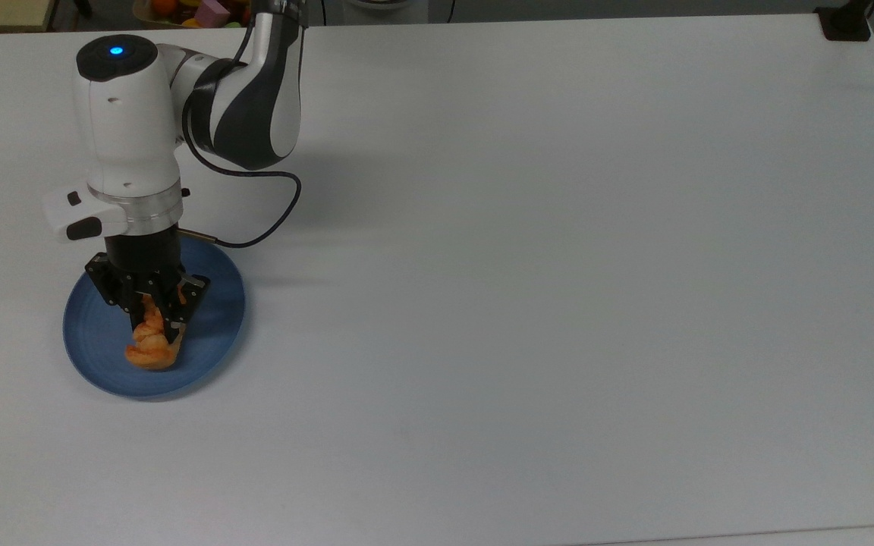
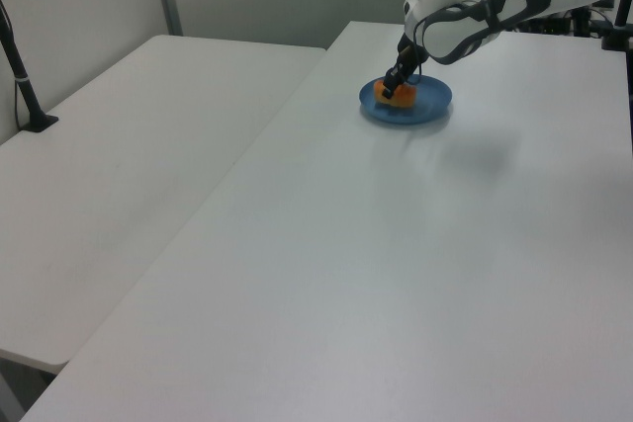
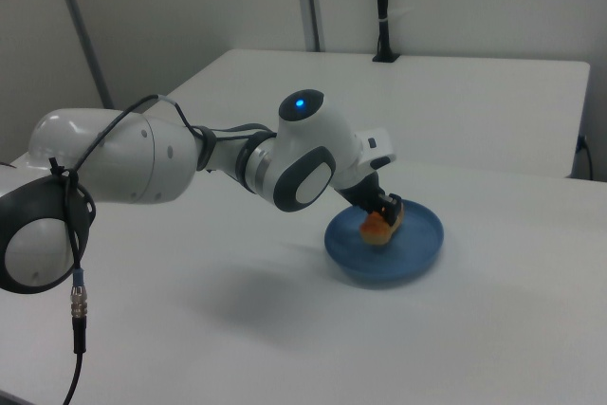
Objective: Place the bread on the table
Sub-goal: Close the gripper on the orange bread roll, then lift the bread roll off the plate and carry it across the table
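The bread (image 1: pixel 150 347) is a small golden-orange roll over the round blue plate (image 1: pixel 213 307) at the top view's left. My gripper (image 1: pixel 155 322) points down over it and is shut across its middle, holding the roll close to the plate. The left view has the bread (image 2: pixel 397 99) under the gripper (image 2: pixel 393 89) on the plate (image 2: pixel 427 106). In the right view the gripper (image 3: pixel 387 211) pinches the bread (image 3: pixel 376 228) above the plate (image 3: pixel 417 246). Around the plate spreads the white table (image 1: pixel 558 303).
A bin of coloured fruit and a pink block (image 1: pixel 202 10) sits beyond the table's far edge. A black clamp (image 1: pixel 845 23) grips the top view's upper right corner. A second white table (image 2: pixel 119 145) with a black post (image 2: pixel 22 76) stands at the left view's left.
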### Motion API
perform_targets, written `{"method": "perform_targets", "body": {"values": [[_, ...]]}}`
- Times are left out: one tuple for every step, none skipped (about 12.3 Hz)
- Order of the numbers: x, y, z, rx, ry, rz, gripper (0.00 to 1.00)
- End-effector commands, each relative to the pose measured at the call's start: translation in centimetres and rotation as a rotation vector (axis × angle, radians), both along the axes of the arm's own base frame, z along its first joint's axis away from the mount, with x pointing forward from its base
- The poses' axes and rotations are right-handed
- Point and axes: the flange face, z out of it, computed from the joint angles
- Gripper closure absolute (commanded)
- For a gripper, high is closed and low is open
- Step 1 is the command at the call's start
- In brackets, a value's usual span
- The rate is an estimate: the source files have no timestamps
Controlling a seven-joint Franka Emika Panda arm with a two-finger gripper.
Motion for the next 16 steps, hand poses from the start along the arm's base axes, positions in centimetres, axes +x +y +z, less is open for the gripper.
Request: {"method": "perform_targets", "body": {"values": [[-0.9, -0.1, 4.0, 0.003, -0.03, -0.001, 0.6], [-1.3, 0.0, 5.7, 0.005, -0.015, 0.017, 0.6], [-1.7, -0.2, 6.9, 0.011, 0.0, 0.026, 0.6], [-2.1, 0.1, 8.1, 0.016, 0.017, 0.039, 0.6], [-2.6, 0.1, 9.2, 0.025, 0.029, 0.042, 0.6], [-3.7, 0.5, 10.5, 0.033, 0.034, 0.047, 0.6], [-4.4, 0.8, 11.3, 0.034, 0.031, 0.049, 0.6], [-5.5, 1.2, 12.0, 0.032, 0.033, 0.055, 0.6], [-6.1, 2.3, 11.9, 0.027, 0.047, 0.073, 0.6], [-6.7, 4.5, 12.1, 0.014, 0.059, 0.108, 0.6], [-7.2, 6.7, 12.2, 0.008, 0.067, 0.137, 0.6], [-7.6, 8.8, 12.2, 0.019, 0.068, 0.143, 0.6], [-8.0, 12.2, 12.3, 0.034, 0.071, 0.163, 0.6], [-8.3, 15.9, 12.4, 0.044, 0.074, 0.178, 0.6], [-8.5, 18.6, 12.3, 0.039, 0.077, 0.189, 0.6], [-8.7, 22.4, 12.4, 0.035, 0.074, 0.184, 0.6]]}}
